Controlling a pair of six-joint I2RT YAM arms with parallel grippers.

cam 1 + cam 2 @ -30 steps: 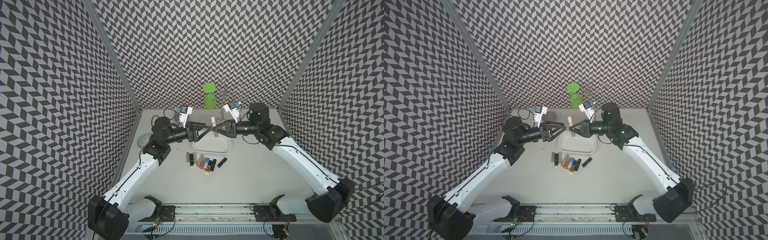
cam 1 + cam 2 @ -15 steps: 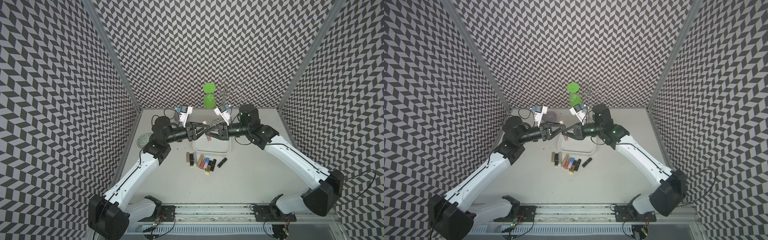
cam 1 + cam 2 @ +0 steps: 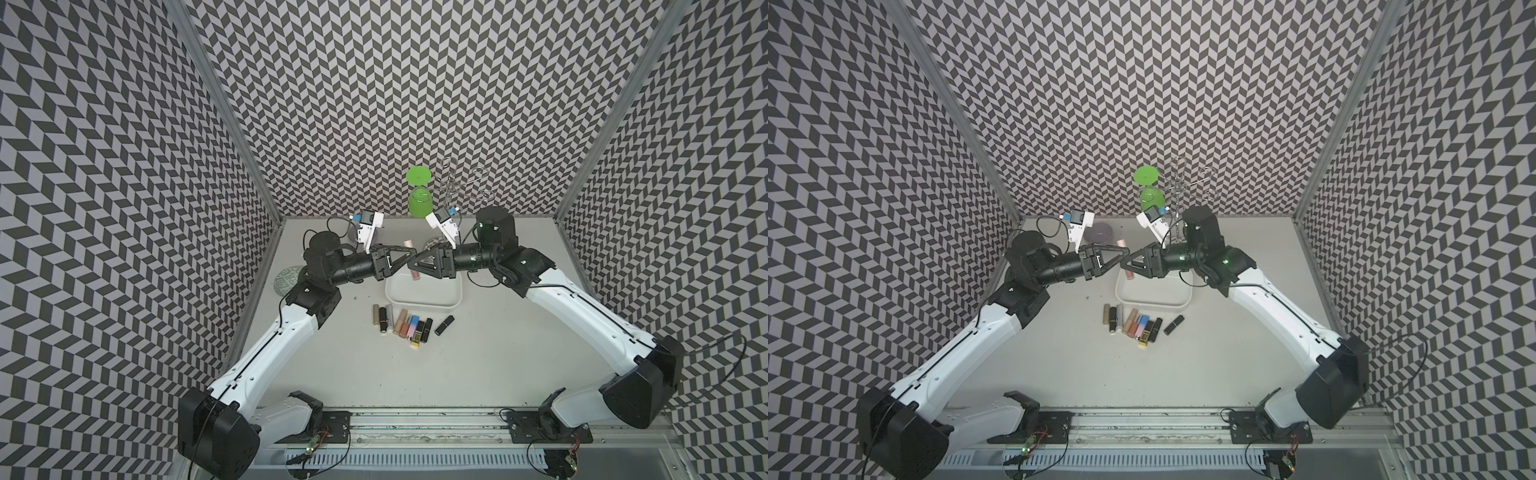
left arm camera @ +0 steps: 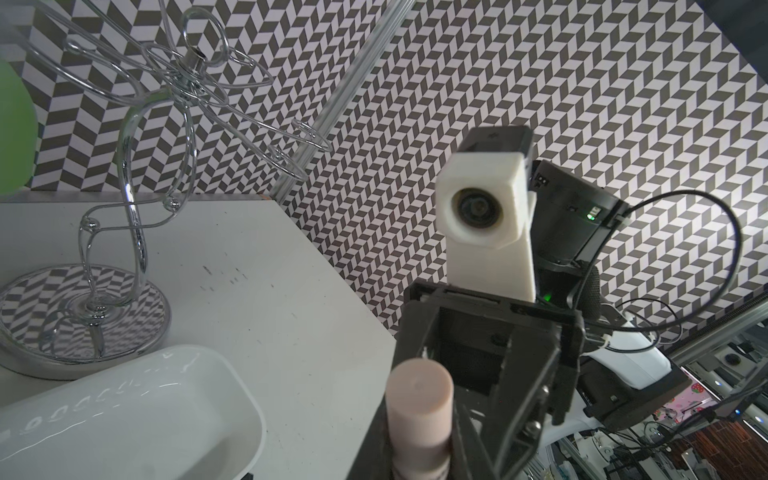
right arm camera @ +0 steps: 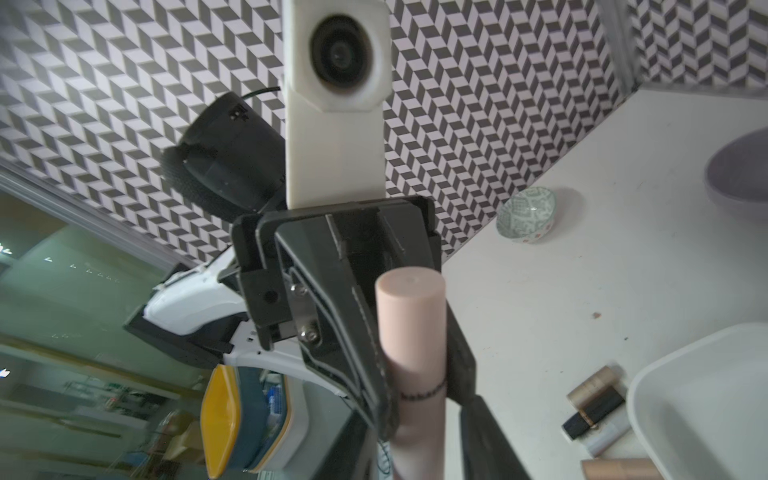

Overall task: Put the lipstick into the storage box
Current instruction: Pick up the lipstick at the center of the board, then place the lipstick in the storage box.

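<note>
A pale pink lipstick [image 3: 409, 243] [image 3: 1121, 242] stands upright in the air above the far left corner of the white storage box [image 3: 424, 306] [image 3: 1150, 308]. My left gripper [image 3: 412, 253] [image 3: 1127, 252] is shut on it; in the left wrist view the fingers press both sides of the lipstick [image 4: 419, 407]. My right gripper [image 3: 410, 263] [image 3: 1122, 264] meets the left one tip to tip. In the right wrist view its jaws stand slightly apart around the lipstick [image 5: 411, 332], with a thin gap at each side. The box [image 4: 232, 399] [image 5: 665, 374] holds nothing that I can see.
Several more lipsticks [image 3: 403, 327] lie in a row on the table in front of the box, one black one [image 3: 444, 325] apart. A green cup [image 3: 419, 203] and a wire rack [image 3: 453, 187] stand at the back wall. A grey bowl [image 3: 1098, 232] and a green-patterned bowl [image 3: 289, 280] lie at the left.
The right arm carried the lipstick left to the open left gripper. The left gripper shut on it, and the right jaws have just loosened.
</note>
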